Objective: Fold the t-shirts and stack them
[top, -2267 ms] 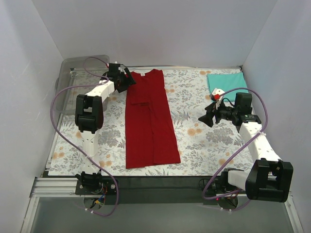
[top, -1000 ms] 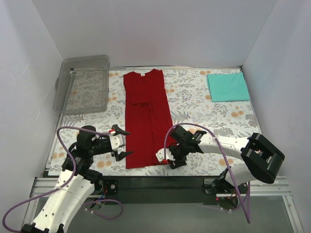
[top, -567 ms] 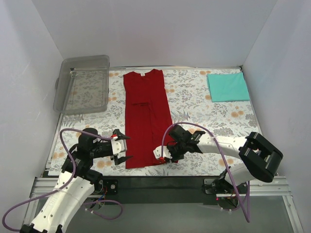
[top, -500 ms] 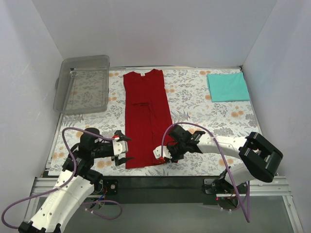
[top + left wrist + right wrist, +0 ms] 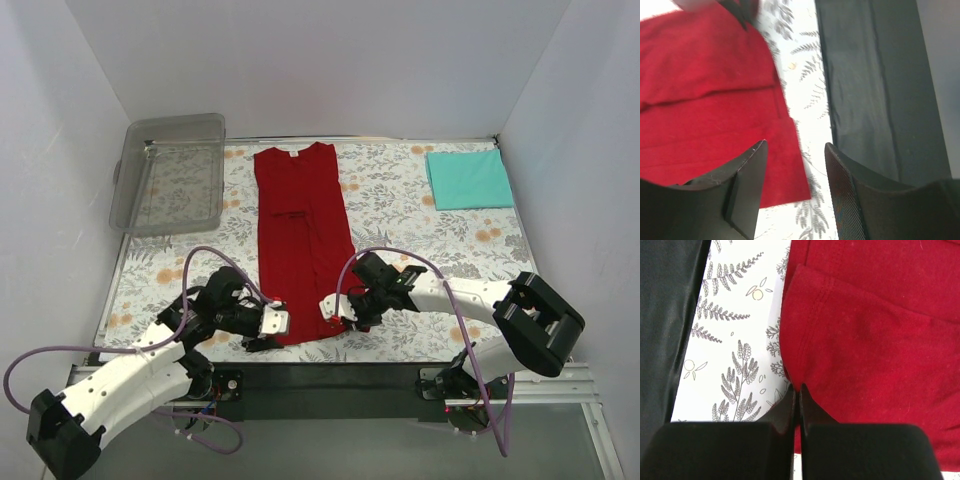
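- Cloth of two colours: a deep red shirt [image 5: 303,240], folded lengthwise into a long narrow strip with a seam and a layered edge showing, and a teal shirt [image 5: 468,179], folded into a flat square.
- Red shirt's long axis runs near to far on the flowered desk [image 5: 420,220]. The collar and small white tag [image 5: 294,153] are at the far end and the hem is at the near edge. It lies left of centre, just right of the clear bin [image 5: 170,175].
- Teal shirt sits in the far right corner, well apart from the red one and from both arms.
- Left jaws stand apart at the hem's near left corner. In the wrist view that corner lies in the gap between the fingers [image 5: 747,175].
- Right jaws are pressed together, fingertips [image 5: 789,405] touching the hem edge at the near right corner. Whether any cloth is nipped between them, I cannot tell.
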Robot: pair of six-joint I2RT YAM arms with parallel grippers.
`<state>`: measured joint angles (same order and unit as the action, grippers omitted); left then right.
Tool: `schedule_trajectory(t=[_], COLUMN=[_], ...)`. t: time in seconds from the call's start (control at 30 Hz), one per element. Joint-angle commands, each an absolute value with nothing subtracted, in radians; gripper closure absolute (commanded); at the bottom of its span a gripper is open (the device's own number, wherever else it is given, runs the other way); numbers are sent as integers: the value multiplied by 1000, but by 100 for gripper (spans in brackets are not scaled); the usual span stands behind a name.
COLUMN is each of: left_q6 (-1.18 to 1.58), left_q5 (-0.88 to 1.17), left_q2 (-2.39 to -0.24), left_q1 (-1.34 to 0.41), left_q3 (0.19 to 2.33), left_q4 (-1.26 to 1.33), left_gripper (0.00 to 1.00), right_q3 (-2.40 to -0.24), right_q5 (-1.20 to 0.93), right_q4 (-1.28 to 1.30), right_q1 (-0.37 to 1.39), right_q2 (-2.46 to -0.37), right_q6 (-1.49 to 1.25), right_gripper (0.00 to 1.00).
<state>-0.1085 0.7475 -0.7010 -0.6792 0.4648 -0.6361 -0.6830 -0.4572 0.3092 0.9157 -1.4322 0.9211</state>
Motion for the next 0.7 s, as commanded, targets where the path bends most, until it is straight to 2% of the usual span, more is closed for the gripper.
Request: schedule_trajectory(t=[0.0,0.13,0.2,0.33,0.67], left_q6=[-115,-83,-65,-23,78], left_q5=[701,612,542,485,318], left_q2=[-736,-817,-862,-908,-1000], left_q1=[-721,-799,-830,-863,-933], left_q3=[439,423,422,405,407], left_q4=[-624,-556,-532,-476,-374], left_gripper=[53,53,49,47,49], right_q3=[-681,-687,-687,-683,-673], right_q5=[-477,-485,-491,-491,-509], right_q4=[351,353,354,360,377], right_q1=[902,894,891,881,853], right_q2=[-1411,-1411,-1410,-1407,-1387], right_q6=[927,925,925,930,946], right_gripper=[99,99,99,99,99])
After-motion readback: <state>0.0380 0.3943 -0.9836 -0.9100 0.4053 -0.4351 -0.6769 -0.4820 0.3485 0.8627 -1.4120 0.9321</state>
